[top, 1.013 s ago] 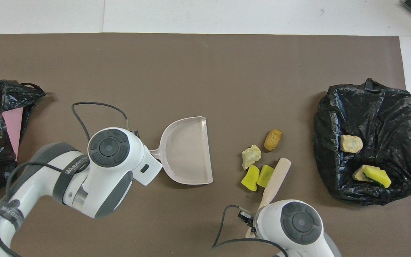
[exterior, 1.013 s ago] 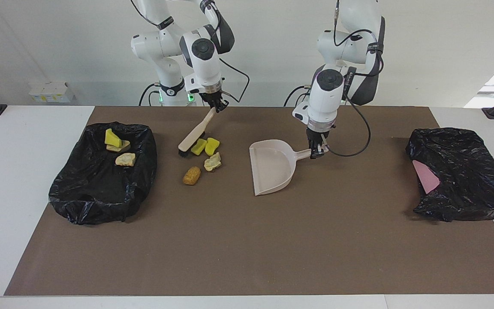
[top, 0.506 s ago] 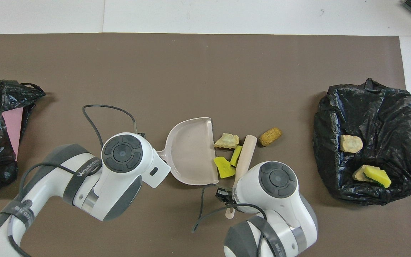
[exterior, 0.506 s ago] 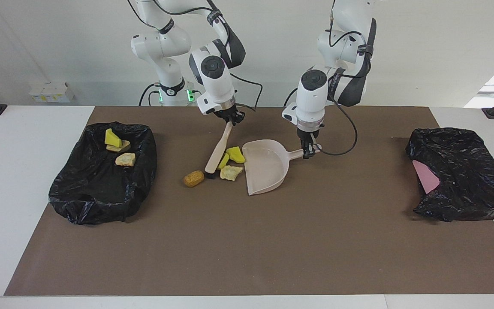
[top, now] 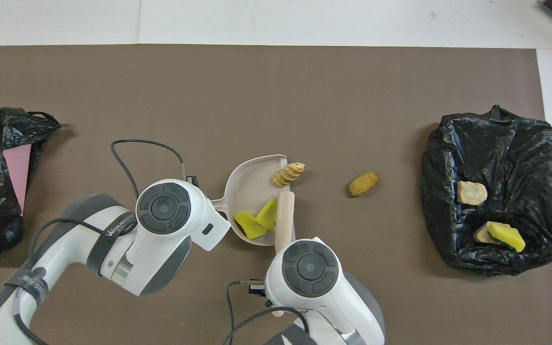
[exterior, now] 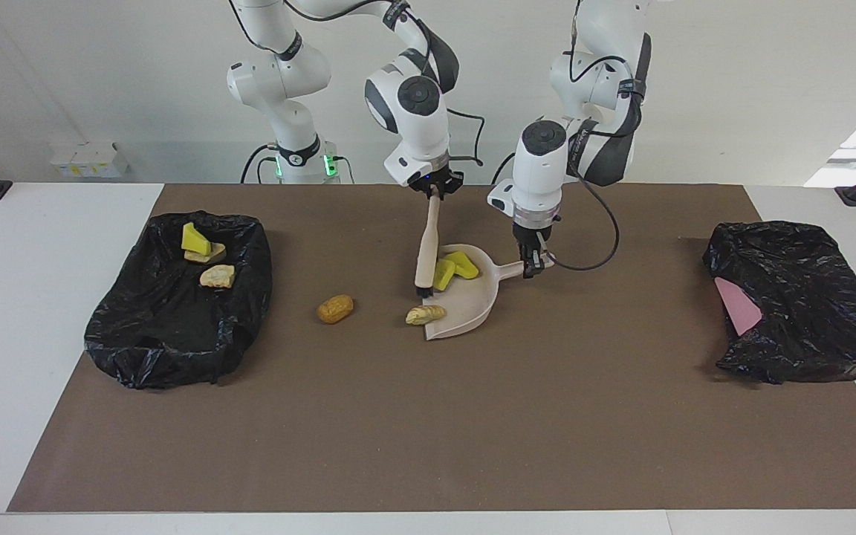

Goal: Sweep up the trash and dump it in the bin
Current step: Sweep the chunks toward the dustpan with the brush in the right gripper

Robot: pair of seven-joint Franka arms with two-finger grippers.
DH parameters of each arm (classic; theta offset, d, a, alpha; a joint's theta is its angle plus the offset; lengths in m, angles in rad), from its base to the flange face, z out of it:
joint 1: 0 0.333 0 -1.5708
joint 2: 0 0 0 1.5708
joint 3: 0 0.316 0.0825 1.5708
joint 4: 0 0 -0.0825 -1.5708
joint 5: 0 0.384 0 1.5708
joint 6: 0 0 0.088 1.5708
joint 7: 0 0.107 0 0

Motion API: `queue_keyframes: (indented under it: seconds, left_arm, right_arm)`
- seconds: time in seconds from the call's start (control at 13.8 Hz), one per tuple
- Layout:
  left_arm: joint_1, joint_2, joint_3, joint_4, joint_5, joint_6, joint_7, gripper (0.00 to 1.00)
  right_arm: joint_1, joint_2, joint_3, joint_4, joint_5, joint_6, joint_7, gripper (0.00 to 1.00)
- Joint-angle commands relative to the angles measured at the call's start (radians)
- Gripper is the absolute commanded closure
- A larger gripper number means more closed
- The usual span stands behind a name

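The right gripper (exterior: 434,190) has its jaws clamped on the top of a brush (exterior: 426,249), whose handle slants low with its bristles down at the mouth of the dustpan (exterior: 472,305). The left gripper (exterior: 533,261) has its jaws closed on the dustpan's handle, and the pan lies flat on the brown mat (exterior: 472,416) near the middle of the tabletop, toward the robots' edge.

Two yellow wedges (exterior: 454,267) lie inside the dustpan, just beside the brush. A pale crusty lump (exterior: 425,315) sits at the pan's open lip, half on it. A golden-brown lump (exterior: 335,308) lies alone on the mat, well apart from the pan, between it and the black bag-lined bin (exterior: 175,349) at the right arm's end of the tabletop. In that bin rest a yellow wedge (exterior: 195,239) on a tan piece (exterior: 206,256), and another tan lump (exterior: 218,276) beside them.

A second black bag (exterior: 799,297) with something pink (exterior: 738,308) showing in it lies at the left arm's end.
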Motion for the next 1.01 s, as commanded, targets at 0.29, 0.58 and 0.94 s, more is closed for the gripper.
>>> queue_keyframes:
  seconds: [0.29, 0.58, 0.94]
  left_arm:
    - [0.005, -0.002, 0.009, -0.021, 0.006, 0.067, -0.015, 1.0]
    - [0.01, -0.002, 0.007, -0.021, 0.006, 0.067, -0.015, 1.0]
    - [-0.012, -0.002, 0.004, -0.014, 0.005, 0.051, -0.128, 1.0]
  right_arm:
    - [-0.08, 0.063, -0.005, 0.195, -0.234, -0.186, -0.118, 1.0]
    - [-0.19, 0.075, -0.008, 0.183, -0.324, -0.24, -0.116, 1.0]
    - [-0.331, 0.047, -0.007, 0.093, -0.456, -0.265, -0.127, 1.0]
